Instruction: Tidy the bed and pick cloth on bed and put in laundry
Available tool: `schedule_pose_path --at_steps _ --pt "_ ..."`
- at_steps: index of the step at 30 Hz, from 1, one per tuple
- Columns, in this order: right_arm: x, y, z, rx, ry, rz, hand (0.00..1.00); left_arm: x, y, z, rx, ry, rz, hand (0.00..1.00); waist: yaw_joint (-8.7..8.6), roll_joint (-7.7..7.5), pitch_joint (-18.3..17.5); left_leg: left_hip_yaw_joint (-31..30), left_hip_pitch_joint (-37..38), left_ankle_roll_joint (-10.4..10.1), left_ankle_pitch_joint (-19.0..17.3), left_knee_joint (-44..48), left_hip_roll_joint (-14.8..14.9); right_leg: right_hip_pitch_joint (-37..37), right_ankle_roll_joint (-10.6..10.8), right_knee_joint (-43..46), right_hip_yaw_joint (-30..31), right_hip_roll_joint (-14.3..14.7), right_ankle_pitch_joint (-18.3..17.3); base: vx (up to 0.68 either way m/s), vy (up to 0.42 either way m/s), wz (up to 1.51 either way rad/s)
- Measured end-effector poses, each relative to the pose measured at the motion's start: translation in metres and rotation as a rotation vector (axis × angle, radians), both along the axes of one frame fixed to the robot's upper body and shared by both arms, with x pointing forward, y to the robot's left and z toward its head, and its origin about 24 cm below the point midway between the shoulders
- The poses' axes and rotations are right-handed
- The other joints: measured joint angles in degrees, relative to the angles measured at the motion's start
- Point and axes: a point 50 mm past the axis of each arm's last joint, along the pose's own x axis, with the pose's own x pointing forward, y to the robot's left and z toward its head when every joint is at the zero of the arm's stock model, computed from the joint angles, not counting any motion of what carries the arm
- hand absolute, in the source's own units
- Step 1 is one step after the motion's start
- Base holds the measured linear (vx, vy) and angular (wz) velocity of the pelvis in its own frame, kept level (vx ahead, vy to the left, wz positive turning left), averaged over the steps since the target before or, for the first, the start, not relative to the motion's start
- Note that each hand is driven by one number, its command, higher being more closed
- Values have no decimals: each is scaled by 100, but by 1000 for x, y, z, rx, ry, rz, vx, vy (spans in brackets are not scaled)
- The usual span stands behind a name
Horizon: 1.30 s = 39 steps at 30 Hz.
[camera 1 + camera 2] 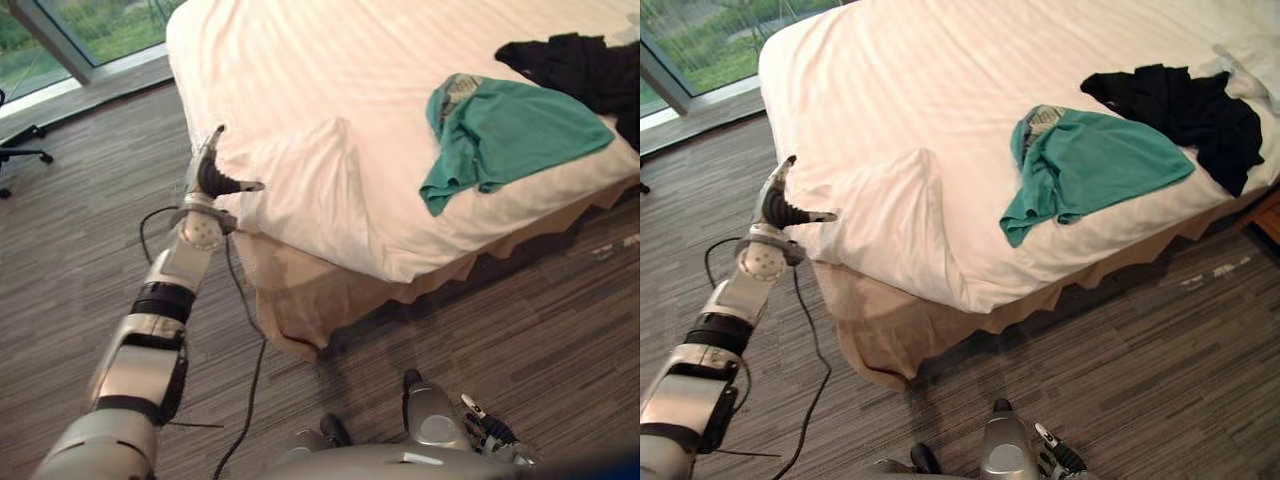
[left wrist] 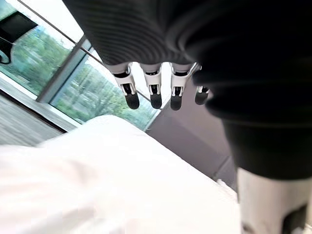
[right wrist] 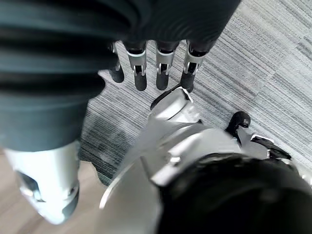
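A: Far left: tall glass window above the grey-brown striped carpet floor. Next the left robot hand, at the near left corner of the bed with its white, faintly striped cover. State?

B: Fingers nearly straight and loosely spread, thumb stuck out sideways toward the bed. Nothing in it. Its wrist view has the dark tips hanging free above white bedding. From the head views the hand looks to be against the cover's side, but contact is not certain.

A: Just right of it?

B: Turned-back flap of the white cover, doubled over on itself. Beige fabric bed skirt exposed below. Judged: the tidying step is in hand, and this corner is not yet flat.

A: Further right, the cloth.

B: Teal-green soft cloth, rumpled, lying on the cover near the bed's near edge. Behind and right of it, touching or overlapping, a black crumpled garment. Neither picked up.

A: Right robot hand?

B: Low at the lower right, over carpet. Fingers relaxed and mostly straight, empty.

A: Next move?

B: My reading: the left fingers need to close on the flap's edge and draw it out toward the corner, smoothing it. After that a step rightward, since both cloths lie well apart from either hand. Where the laundry goes, cannot tell from here.
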Motion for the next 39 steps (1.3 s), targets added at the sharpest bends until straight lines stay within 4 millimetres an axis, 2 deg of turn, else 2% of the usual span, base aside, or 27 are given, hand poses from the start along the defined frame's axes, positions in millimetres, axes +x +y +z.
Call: schedule_pose_path --at_steps 5,6,7,8,10,11,14,15,17,18,19,25,29,33,35,39 --pt "10 11 4 -2 -46 33 0 4 -14 3 -23 9 -4 0 73 -28 18 322 -244 12 -431 784 275 -235 -6 464 101 1 -183 -50 -18 -13" --pt "12 11 5 -8 -54 40 0 7 -21 10 -30 -3 -15 0 122 -63 40 369 -376 40 -524 1009 323 -360 10 594 138 -24 -209 -104 19 -4" --pt "16 10 7 -12 -65 41 0 11 -32 18 -30 -13 -35 0 161 -163 111 391 -610 72 -623 1310 407 -539 18 752 143 -42 -221 -120 18 4" --pt "22 12 9 -11 -82 44 0 13 -35 22 -25 -21 -44 0 168 -164 119 393 -767 102 -668 1491 467 -656 18 823 140 -47 -221 -123 5 13" --pt "44 19 16 12 -158 34 0 18 -44 38 -11 -42 -43 0 181 -302 221 392 -1410 182 -830 2045 682 -1179 16 1025 130 -26 -218 -178 -30 11" --pt "63 24 23 36 -229 20 0 22 -48 49 -9 -63 -25 0 251 -384 327 374 -1841 241 -917 2384 841 -1571 -3 1153 131 24 -176 -208 -49 -1" --pt "110 37 49 101 -430 -34 0 30 -66 68 -40 -89 16 0 307 -477 844 200 -2813 356 -1034 3135 1173 -2364 -53 1468 63 119 -53 -177 -51 5" --pt "115 38 53 111 -455 -47 0 31 -68 71 -40 -94 25 0 301 -484 940 200 -2911 372 -1060 3245 1228 -2454 -56 1530 57 127 -51 -134 -39 6" --pt "125 39 61 135 -519 -78 0 32 -72 89 -33 -172 52 0 336 -469 1041 164 -3296 403 -1144 3582 1383 -2826 -60 1756 71 181 -53 -93 -29 -5" --pt "132 39 67 143 -560 -95 0 33 -75 107 -38 -218 63 0 344 -460 1096 129 -3502 417 -1157 3752 1442 -3010 -65 1880 74 186 -55 -69 -26 2" --pt "141 40 73 159 -604 -112 0 34 -76 119 -42 -248 73 100 321 -440 1231 64 -3583 449 -1196 3875 1481 -3067 -77 1952 63 199 -62 -83 -25 2" --pt "165 46 92 244 -740 -169 0 31 -77 143 -41 -369 148 100 324 -459 1270 -84 -4247 544 -1355 4407 1696 -3722 -178 2408 75 290 -126 -106 -41 0" --pt "164 46 91 246 -750 -163 0 29 -66 147 -61 -391 187 100 306 -460 1271 -96 -4264 498 -1396 4490 1774 -3726 -185 2428 43 303 -142 -74 -13 -5" --pt "155 47 84 232 -726 -145 0 31 -62 132 -46 -325 169 100 306 -467 1280 -42 -3818 503 -1393 4371 1796 -3261 -195 2253 15 325 -95 -2 33 -6" --pt "149 48 80 215 -704 -120 0 33 -61 120 -32 -253 123 100 321 -475 1276 59 -3428 511 -1381 4157 1702 -2911 -177 2100 39 288 -84 44 66 -2" --pt "147 49 78 198 -694 -81 0 33 -59 120 26 -214 60 100 380 -477 1270 176 -3046 506 -1301 3794 1505 -2573 -126 1843 72 196 -50 46 58 3"
